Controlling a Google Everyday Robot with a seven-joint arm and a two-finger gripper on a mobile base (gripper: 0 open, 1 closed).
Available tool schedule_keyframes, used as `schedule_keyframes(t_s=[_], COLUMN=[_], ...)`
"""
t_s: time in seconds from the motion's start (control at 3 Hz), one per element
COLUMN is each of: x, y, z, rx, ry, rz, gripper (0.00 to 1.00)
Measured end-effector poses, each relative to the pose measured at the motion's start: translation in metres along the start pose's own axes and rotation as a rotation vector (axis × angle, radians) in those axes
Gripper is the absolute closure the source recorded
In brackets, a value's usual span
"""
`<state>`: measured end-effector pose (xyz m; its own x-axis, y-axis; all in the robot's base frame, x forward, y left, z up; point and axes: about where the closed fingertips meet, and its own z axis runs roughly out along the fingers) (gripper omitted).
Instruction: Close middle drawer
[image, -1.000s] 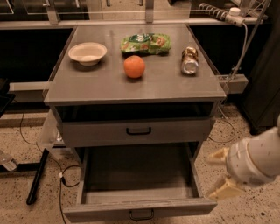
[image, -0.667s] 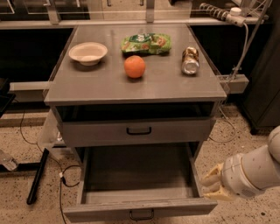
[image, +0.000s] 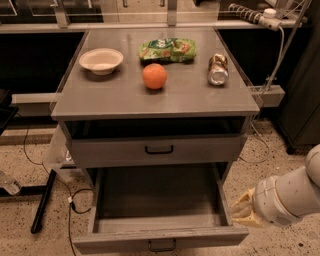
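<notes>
The middle drawer (image: 160, 234) is pulled far out at the bottom of the camera view. It is a wide, shallow grey tray, empty inside, with a low front panel and a small dark handle (image: 162, 245). My gripper (image: 241, 209) is at the lower right, on a white arm, just outside the drawer's right front corner and close to its side wall. I cannot tell whether it touches the drawer.
Above it, the taller-fronted drawer (image: 159, 149) with a black handle stands slightly out. On the cabinet top lie a white bowl (image: 101, 60), an orange (image: 154, 76), a green snack bag (image: 167, 49) and a can (image: 218, 69). Cables and a black leg (image: 42, 202) lie on the floor at left.
My arm has dropped lower and drawn in toward the middle drawer's right front corner. The drawer has not moved.
</notes>
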<state>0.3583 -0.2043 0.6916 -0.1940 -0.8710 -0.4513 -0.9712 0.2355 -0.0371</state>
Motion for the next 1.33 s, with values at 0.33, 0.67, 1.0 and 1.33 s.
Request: schedule_keyframes(t_s=[0.33,0.67,1.0,1.33], x=[0.005,0.023,0.046,0.072], y=[-0.001,-0.004,-0.009,-0.012], z=[0.021,0.072,0.127,0.172], rx=[-0.029,-0.070,-0.063,-0.018], ry=[-0.011,-0.037,-0.115,-0.207], rz=[0.024,0.070,0.102,0.106], gripper=[1.00,1.00,1.00,1.00])
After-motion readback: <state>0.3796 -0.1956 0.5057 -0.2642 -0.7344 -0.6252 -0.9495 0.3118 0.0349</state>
